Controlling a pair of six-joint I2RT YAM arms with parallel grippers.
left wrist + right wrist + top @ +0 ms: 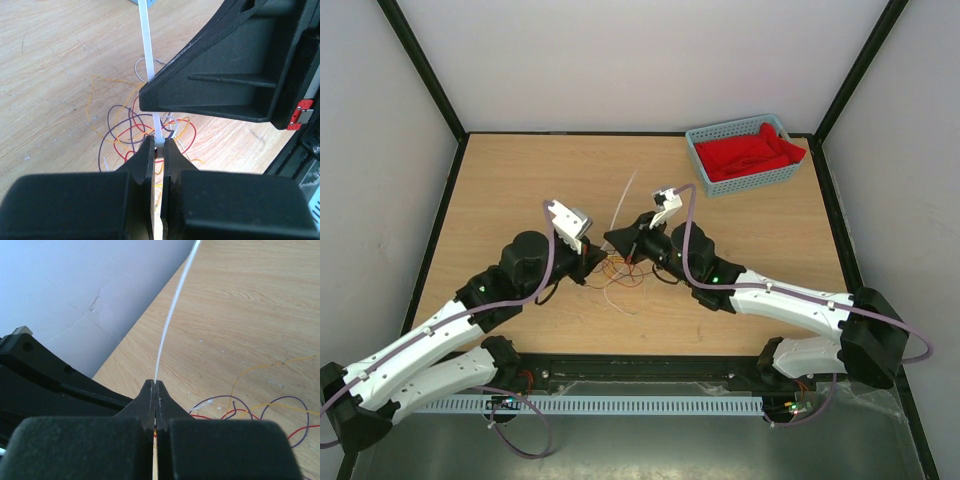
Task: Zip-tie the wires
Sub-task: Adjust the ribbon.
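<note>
The wires (620, 274) are thin red, orange, purple and white strands curled loosely on the wooden table between my two grippers; they also show in the left wrist view (125, 135) and in the right wrist view (260, 407). A white zip tie (623, 203) runs from the wires up and away. My left gripper (159, 145) is shut on the zip tie (145, 45) low down, right over the wires. My right gripper (155, 385) is shut on the zip tie's strap (172, 315) a little farther along, close above the left one.
A blue basket (715, 185) holding red cloth (750, 155) stands at the back right of the table (500, 190). White walls with black frame edges enclose the table. The right gripper's black body (235, 65) fills the upper right of the left wrist view.
</note>
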